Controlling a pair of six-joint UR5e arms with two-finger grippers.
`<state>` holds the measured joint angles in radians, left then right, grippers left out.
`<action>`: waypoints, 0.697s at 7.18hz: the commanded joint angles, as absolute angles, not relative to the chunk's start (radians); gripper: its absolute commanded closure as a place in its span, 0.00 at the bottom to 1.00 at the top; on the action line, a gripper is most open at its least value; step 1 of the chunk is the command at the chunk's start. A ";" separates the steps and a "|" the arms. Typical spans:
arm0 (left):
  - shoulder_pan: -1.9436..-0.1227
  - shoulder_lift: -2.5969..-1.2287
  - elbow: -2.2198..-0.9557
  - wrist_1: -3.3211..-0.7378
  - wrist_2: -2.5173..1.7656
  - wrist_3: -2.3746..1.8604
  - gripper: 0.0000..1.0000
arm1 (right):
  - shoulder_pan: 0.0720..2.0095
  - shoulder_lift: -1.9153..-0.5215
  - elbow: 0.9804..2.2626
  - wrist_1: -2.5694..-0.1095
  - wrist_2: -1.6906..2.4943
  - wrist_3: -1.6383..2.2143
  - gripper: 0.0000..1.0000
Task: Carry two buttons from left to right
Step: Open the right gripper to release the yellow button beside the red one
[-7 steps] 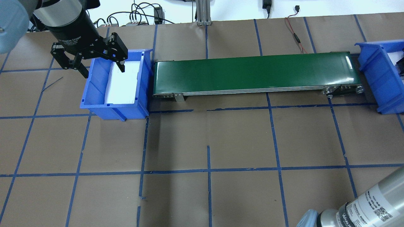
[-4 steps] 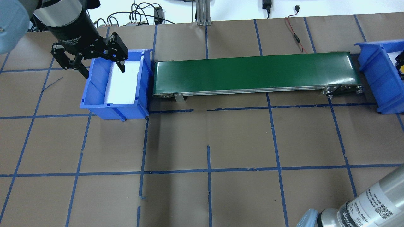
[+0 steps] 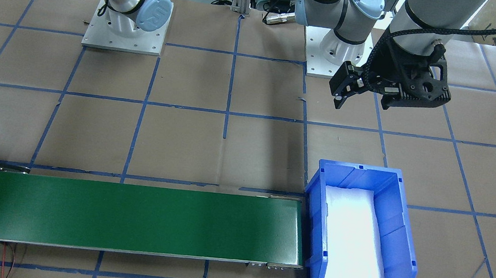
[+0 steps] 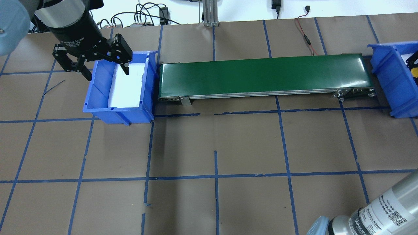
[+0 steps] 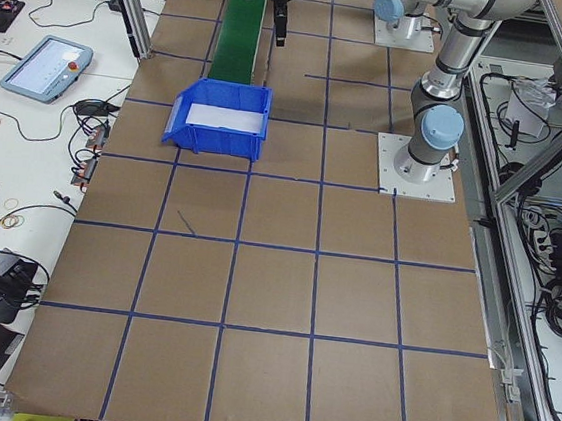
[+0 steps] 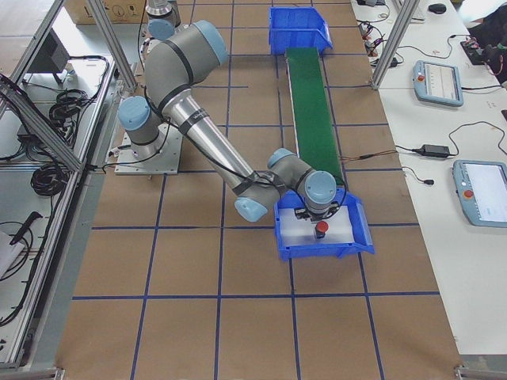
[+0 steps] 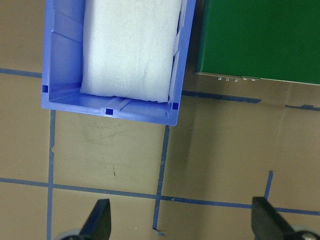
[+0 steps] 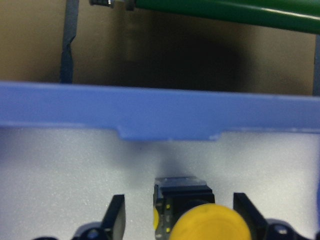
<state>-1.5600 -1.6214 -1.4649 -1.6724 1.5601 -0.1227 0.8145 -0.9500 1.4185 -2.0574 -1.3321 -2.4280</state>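
**Between right fingers: yellow button**

Right wrist: my right gripper [image 8: 180, 202] stands spread around the yellow button [image 8: 210, 227] on foam [image 8: 55, 175]. Right side: red button [image 6: 321, 229] close by it. Overhead: left gripper [image 4: 107, 75] gapes, empty. I'd lift straight, clearing its cap.

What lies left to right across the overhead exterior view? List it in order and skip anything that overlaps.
left blue bin → green conveyor belt → right blue bin
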 commanded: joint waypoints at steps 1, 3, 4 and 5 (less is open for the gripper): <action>-1.560 -1.621 -1.465 -1.674 1.560 -0.123 0.00 | 0.815 -1.064 1.430 -1.952 -1.348 -2.431 0.00; -1.560 -1.621 -1.465 -1.674 1.559 -0.123 0.01 | 0.819 -1.243 1.471 -1.875 -1.464 -2.437 0.00; -1.560 -1.621 -1.462 -1.674 1.557 -0.123 0.00 | 0.818 -1.331 1.474 -1.773 -1.568 -2.436 0.00; -1.562 -1.621 -1.462 -1.674 1.557 -0.123 0.00 | 0.821 -1.418 1.489 -1.703 -1.583 -2.422 0.00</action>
<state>-1.5605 -1.6212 -1.4629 -1.6735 1.5579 -0.1227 0.8187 -1.3093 1.4735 -1.7947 -1.5287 -2.4321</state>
